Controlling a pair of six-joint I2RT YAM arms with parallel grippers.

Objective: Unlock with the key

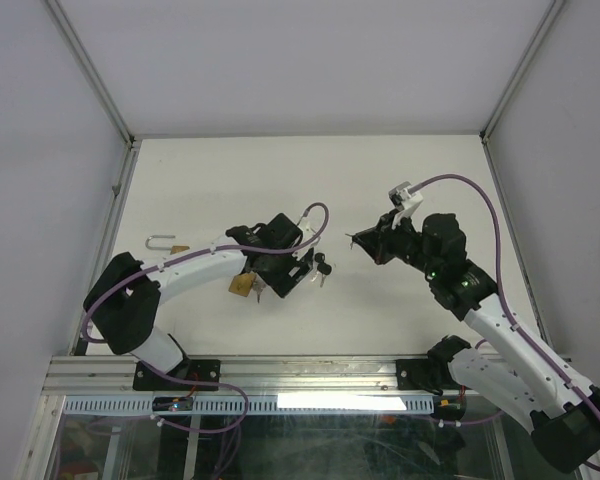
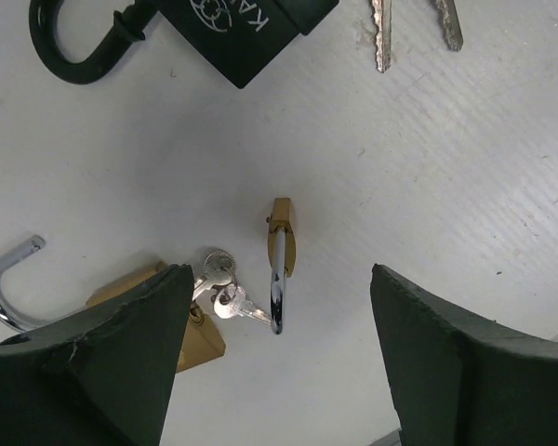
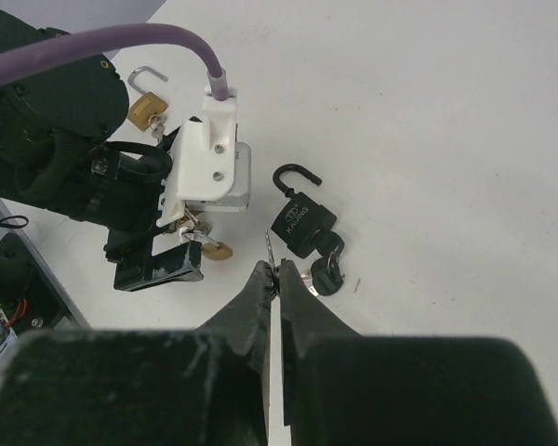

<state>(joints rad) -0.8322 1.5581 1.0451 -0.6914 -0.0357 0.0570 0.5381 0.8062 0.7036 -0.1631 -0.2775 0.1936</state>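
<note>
My right gripper (image 3: 276,269) is shut on a small silver key (image 3: 270,249), whose blade sticks out past the fingertips. It hangs above the table, right of a black padlock (image 3: 302,223) whose shackle is open and whose black-headed keys (image 3: 325,265) lie beside it. My left gripper (image 2: 279,372) is open above a small brass padlock (image 2: 281,243) that lies on its edge, with nothing between the fingers. Loose silver keys (image 2: 223,293) lie beside it. A second brass padlock (image 2: 200,339) with an open shackle is partly hidden behind the left finger (image 2: 102,362).
Another brass padlock (image 1: 165,243) with its shackle open lies at the left of the table. The black padlock (image 1: 320,265) lies between the two grippers (image 1: 278,278) (image 1: 360,240). Frame posts and white walls stand round the table (image 1: 310,180).
</note>
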